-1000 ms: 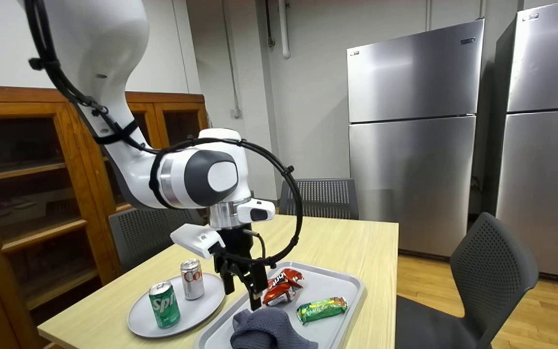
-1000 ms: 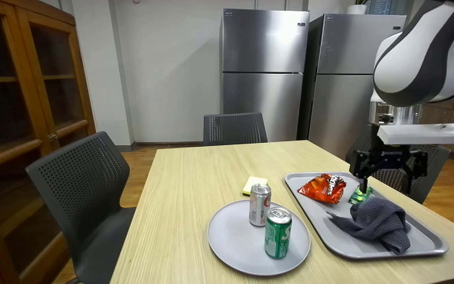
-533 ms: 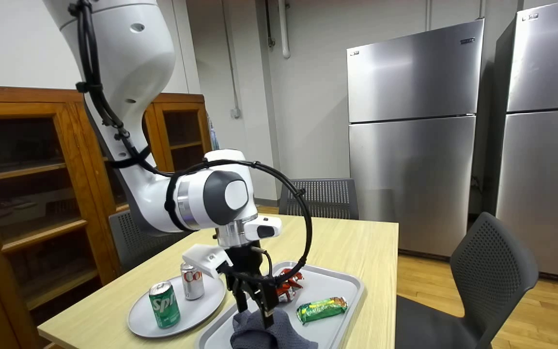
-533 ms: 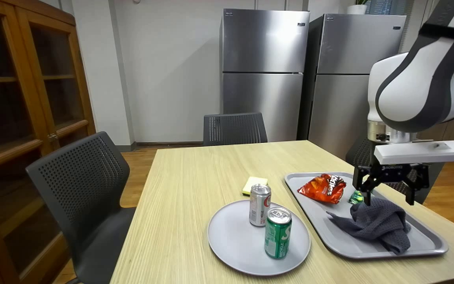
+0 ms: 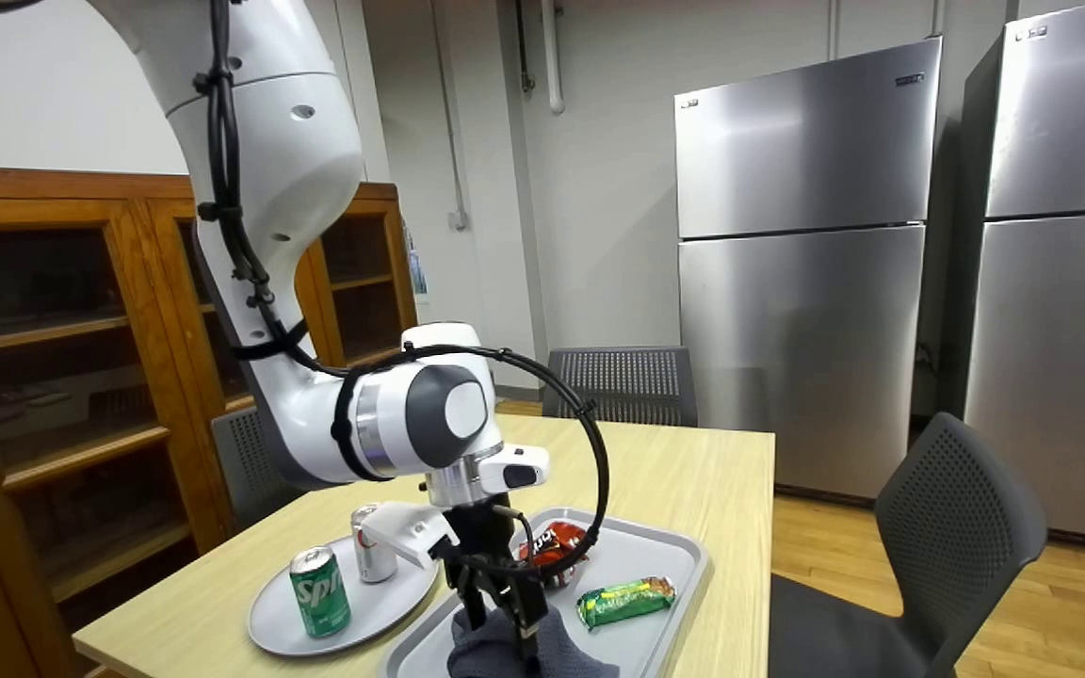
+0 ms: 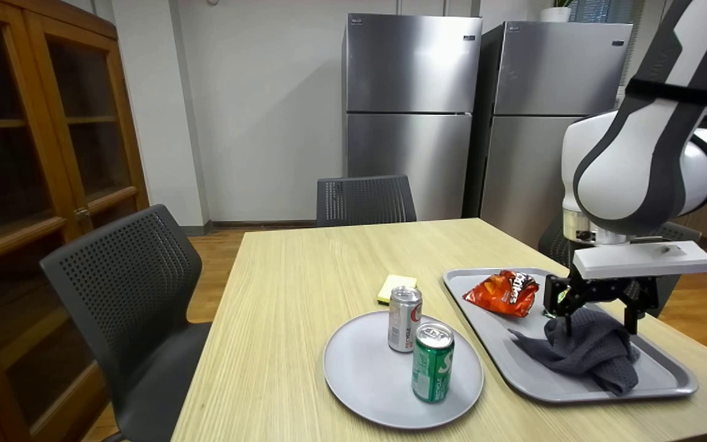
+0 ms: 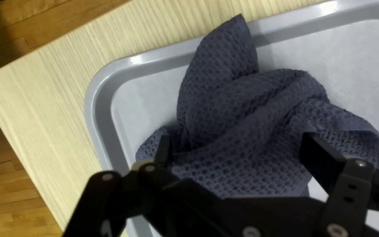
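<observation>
The gripper [image 6: 599, 327] has just come down, its fingers [image 7: 321, 158] spread, which puts folds of the dark cloth [image 7: 252, 108] under or between them, ungrasped; contact is unclear. The cloth lies crumpled at the near end of the tray [image 7: 143, 102] in both exterior views. Beyond lie a green packet [image 5: 627, 601] and, nearer the far edge, a red bag [image 6: 504, 294].

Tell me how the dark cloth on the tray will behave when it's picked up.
The cloth will probably sag and drape, since it lies in loose, soft folds. It seems light, judging by its thin edges. Its honeycomb texture should give the gripper decent hold.
</observation>
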Tool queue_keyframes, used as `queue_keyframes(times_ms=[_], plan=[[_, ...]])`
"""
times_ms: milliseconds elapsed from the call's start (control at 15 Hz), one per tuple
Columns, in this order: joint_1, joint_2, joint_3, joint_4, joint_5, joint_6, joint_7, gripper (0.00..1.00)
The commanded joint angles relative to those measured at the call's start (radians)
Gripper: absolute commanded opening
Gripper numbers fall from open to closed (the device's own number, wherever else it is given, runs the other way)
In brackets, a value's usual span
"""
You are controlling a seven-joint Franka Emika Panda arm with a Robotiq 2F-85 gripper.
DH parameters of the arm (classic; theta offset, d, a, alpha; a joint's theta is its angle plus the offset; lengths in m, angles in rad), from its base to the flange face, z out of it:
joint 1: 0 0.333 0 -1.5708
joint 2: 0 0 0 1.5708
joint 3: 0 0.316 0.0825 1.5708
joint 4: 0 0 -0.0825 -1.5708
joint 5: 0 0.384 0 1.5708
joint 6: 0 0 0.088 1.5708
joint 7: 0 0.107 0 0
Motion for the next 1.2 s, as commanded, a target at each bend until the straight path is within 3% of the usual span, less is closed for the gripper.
queue_keyframes(times_ms=[0,400,467,600,1133], plan=[[0.069,0.074,-0.052,0.039,0.006,0.038,0.029,1.0],[0.13,0.134,-0.088,0.065,0.046,0.047,0.01,1.0],[0.137,0.138,-0.094,0.066,0.051,0.05,0.007,0.75],[0.145,0.135,-0.097,0.067,0.067,0.044,0.002,0.68],[0.139,0.098,-0.116,0.058,0.105,0.036,-0.013,0.05]])
